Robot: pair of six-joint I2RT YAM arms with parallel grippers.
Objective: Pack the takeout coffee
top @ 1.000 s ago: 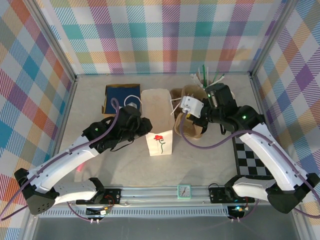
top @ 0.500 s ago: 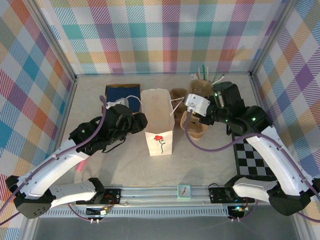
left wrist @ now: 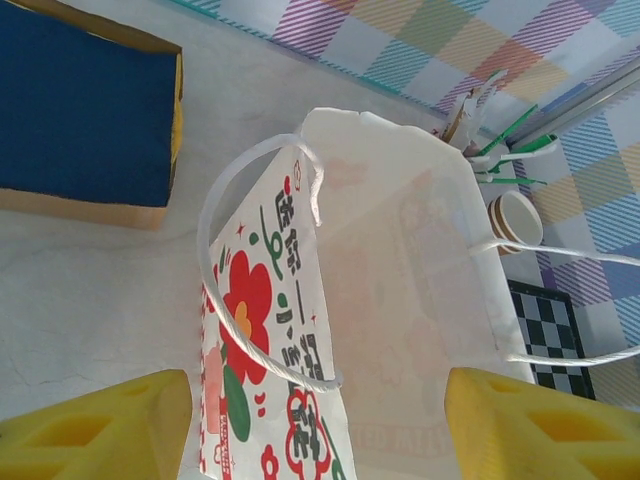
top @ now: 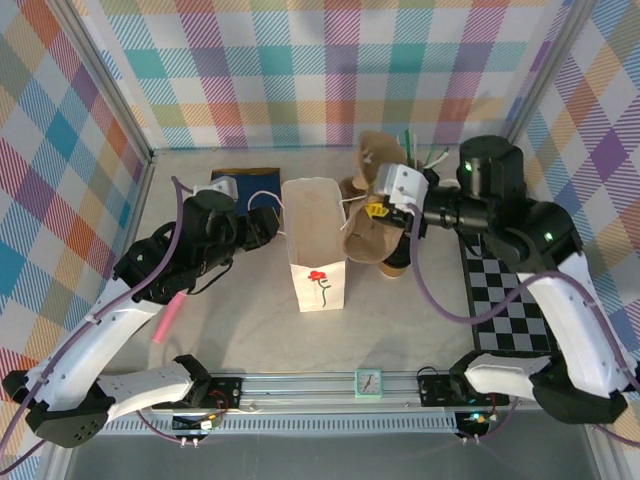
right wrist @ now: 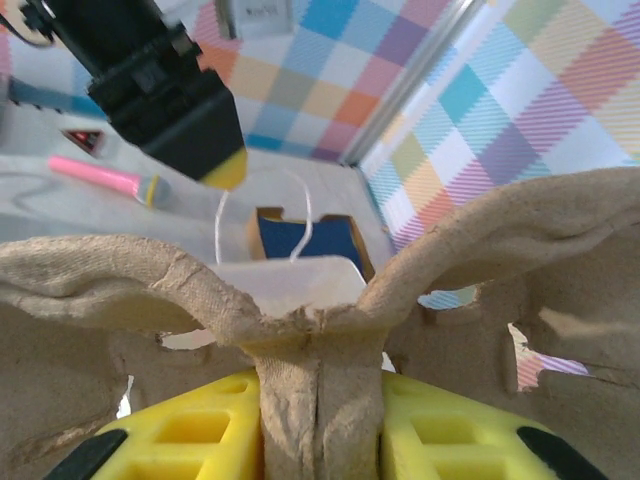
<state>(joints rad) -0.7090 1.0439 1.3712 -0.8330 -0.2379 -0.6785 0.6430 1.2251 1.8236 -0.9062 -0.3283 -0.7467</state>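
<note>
The right hand (top: 386,212) is clamped on the brown moulded cardboard cup tray (top: 365,238), holding it tilted above the worktop (top: 240,335), just to the right of the white flowered paper bag (top: 312,235). In the right wrist view its yellow fingers (right wrist: 190,440) pinch the tray's central ridge from both sides. What looks like the takeout coffee (top: 393,264), a small brown cup with a dark end, shows at the tray's lower edge, right of the bag. It stands on the worktop. The left hand (top: 266,228) is close to the bag's left side with its jaws spread wide and nothing gripped. In the left wrist view its yellow fingertips (left wrist: 100,420) stand far apart at the bottom corners. Ahead of them is the bag's open mouth, with its white cord handles (left wrist: 250,330) looping out on either side. A shallow blue box (top: 240,185) lies behind the left hand, and a pink marker (top: 166,320) lies under the left arm. Behind the tray stands a stack of lidless paper cups (left wrist: 515,220), with green and white straws (top: 425,155) near the back wall. A chequered board (top: 505,305) lies at the right edge of the worktop.
</note>
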